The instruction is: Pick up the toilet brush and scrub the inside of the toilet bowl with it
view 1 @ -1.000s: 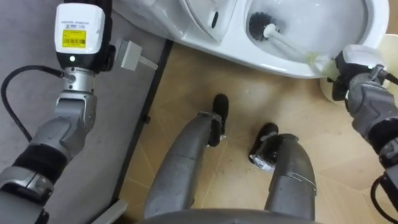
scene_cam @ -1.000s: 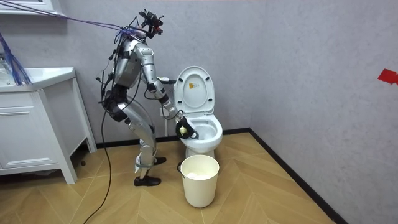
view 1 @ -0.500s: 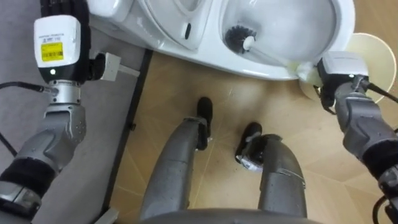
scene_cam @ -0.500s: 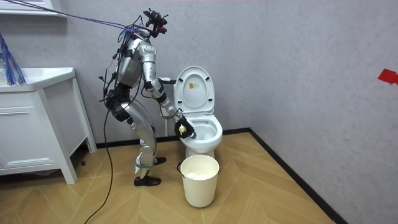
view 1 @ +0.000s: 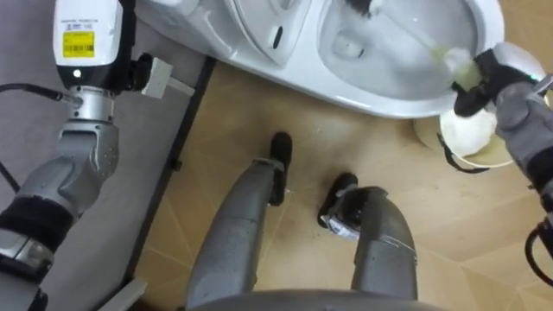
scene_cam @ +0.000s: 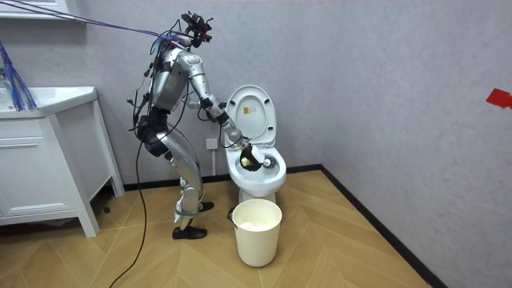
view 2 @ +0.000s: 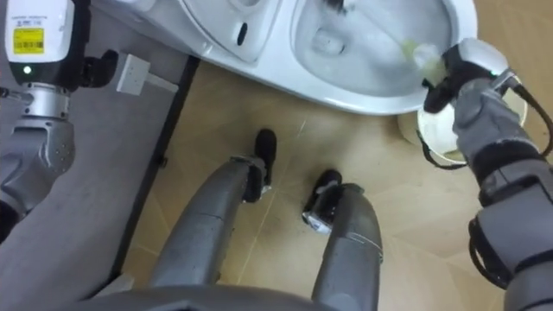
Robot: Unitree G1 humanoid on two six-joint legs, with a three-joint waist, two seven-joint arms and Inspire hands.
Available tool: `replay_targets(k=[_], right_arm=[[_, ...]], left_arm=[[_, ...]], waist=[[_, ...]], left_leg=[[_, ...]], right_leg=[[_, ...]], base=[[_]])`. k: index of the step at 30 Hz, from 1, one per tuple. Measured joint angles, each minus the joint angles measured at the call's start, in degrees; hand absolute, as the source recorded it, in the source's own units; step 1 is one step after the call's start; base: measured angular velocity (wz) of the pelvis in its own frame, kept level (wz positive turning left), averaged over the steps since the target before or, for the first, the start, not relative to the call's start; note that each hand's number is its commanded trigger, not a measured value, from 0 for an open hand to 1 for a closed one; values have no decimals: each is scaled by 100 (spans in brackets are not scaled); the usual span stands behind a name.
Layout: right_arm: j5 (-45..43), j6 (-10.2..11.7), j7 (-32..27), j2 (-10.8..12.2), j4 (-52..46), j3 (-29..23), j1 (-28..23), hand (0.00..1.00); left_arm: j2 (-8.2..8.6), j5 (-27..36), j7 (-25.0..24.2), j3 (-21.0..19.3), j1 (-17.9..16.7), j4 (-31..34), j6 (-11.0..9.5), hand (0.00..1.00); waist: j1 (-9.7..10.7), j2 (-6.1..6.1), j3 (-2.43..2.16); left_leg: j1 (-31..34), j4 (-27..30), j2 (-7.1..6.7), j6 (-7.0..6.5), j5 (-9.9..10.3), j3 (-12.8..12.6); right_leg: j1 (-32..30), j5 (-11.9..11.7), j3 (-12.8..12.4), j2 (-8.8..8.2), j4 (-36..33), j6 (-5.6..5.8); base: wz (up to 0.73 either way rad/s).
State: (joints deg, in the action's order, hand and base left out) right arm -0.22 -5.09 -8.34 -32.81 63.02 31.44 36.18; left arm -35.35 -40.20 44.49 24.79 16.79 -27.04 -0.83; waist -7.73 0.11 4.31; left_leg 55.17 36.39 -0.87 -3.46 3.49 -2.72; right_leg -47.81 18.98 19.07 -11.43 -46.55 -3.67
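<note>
Left hand (view 1: 86, 43) held up clear of the work, grasp not determinable; toilet (view 1: 371, 91) standing open; brush (view 1: 415, 37) slanted into its bowl, head deep inside; right hand (view 1: 492, 78), fingers curled round the handle, reaching over the rim to scrub.

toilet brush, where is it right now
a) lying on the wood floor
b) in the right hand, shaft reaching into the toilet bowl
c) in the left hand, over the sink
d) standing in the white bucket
b: the right hand has its fingers curled round the toilet brush at its handle end, and the shaft runs into the toilet bowl; the bucket stands on the floor beside the toilet.
</note>
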Motion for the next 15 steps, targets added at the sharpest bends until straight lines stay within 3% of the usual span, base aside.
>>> replay_targets(k=[6, 9, 12, 15], right_arm=[[1181, -3, 520, 182, 463, -196, -200, 100], [1202, 7, 774, 201, 699, -398, -303, 100], [1262, 34, 978, 222, 909, -685, -673, 100], [1357, 84, 1111, 273, 1100, -1052, -1047, 100]], left_arm=[[81, 1, -453, 8, -124, -25, 96, 0], [88, -6, -650, 8, -324, -42, 81, 0], [194, -35, -805, -32, -608, -221, 53, 0], [439, 8, -998, -301, -1003, -283, 42, 0]], waist=[[94, 13, 7], [61, 29, 9], [-39, 75, -6], [-63, 102, -19]], left_leg=[[-427, -39, -25, -33, 71, -8], [-719, -252, -67, -24, 57, -12], [-1195, -512, -80, -29, 48, -40], [-1599, -724, -88, -48, 46, -71]], right_leg=[[417, 31, -79, -7, 56, 103], [652, 19, -94, -10, 231, 166], [1076, -60, -145, 53, 561, 246], [1511, -155, -162, 105, 859, 333]], base=[[-2], [-6], [-8], [-6]])
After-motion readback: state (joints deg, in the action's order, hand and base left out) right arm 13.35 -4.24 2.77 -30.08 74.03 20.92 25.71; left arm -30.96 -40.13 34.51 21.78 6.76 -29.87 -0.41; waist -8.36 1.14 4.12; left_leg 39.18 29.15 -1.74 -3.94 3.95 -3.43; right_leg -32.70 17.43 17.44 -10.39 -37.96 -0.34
